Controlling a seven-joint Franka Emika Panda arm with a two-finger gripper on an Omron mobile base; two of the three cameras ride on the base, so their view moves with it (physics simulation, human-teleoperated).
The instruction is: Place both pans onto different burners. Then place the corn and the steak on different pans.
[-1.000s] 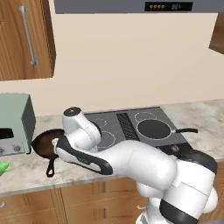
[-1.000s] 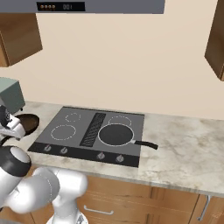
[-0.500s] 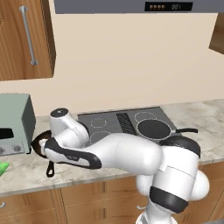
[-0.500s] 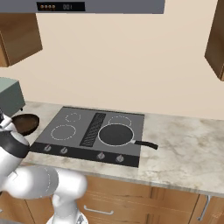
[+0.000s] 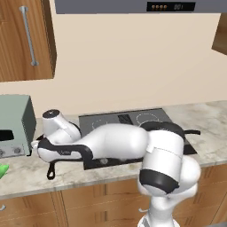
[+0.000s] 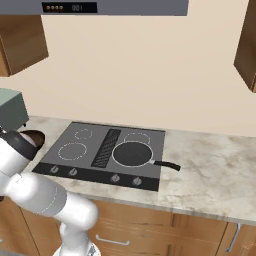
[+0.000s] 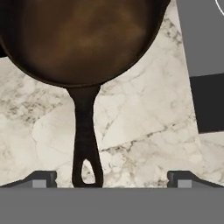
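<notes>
Item 1: rusty dark-brown cast-iron skillet (image 7: 81,37), round, with a short handle (image 7: 86,144) ending in a hanging loop. It sits on the pale marbled stone counter (image 7: 144,131), off the cooktop, at 9 o'clock from the dark grey glass cooktop (image 6: 80,150). In my hand view the handle runs from the bowl down to 6 o'clock, its loop lying between my tool's tips.

Item 2: flatter dark grey pan (image 6: 132,154) with a long thin handle, already on the large burner on the cooktop's 3 o'clock side.

Tool (image 7: 111,177): spread as wide as it goes, holding nothing, hovering over the skillet's handle.

Handling note: I judge the skillet heavy, rigid and front-loaded, so it will want to droop at the bowl. I would take the handle close to the bowl, across its narrow width, not at the loop.
</notes>
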